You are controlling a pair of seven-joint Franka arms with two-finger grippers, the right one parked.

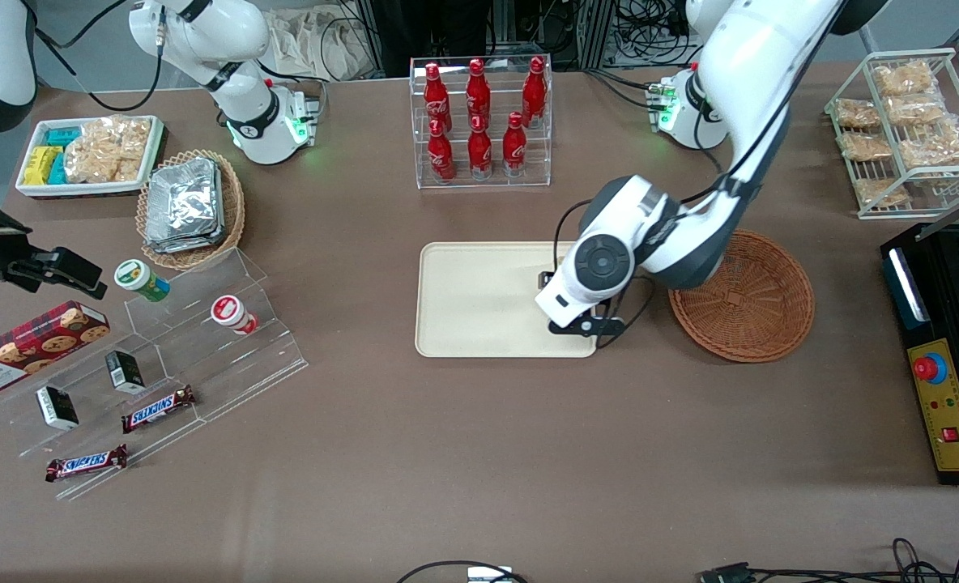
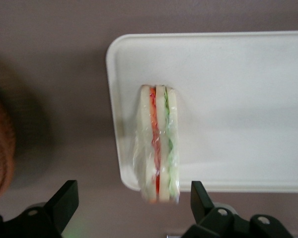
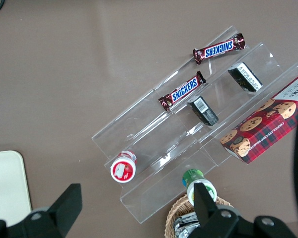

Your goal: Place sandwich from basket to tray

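Right, I see the gripper (image 2: 133, 206) with its fingers (image 2: 64, 198) spread wide, gripping nothing, hanging over the tray (image 1: 463, 308) at the end nearest the basket (image 1: 759, 312). The sandwich (image 2: 158, 148) stands on edge on that tray, near its corner. In the front view the arm's wrist hides the sandwich, just right of the centre of the frame. The basket sits just beside the tray on the table (image 1: 479, 470), toward the working arm's end
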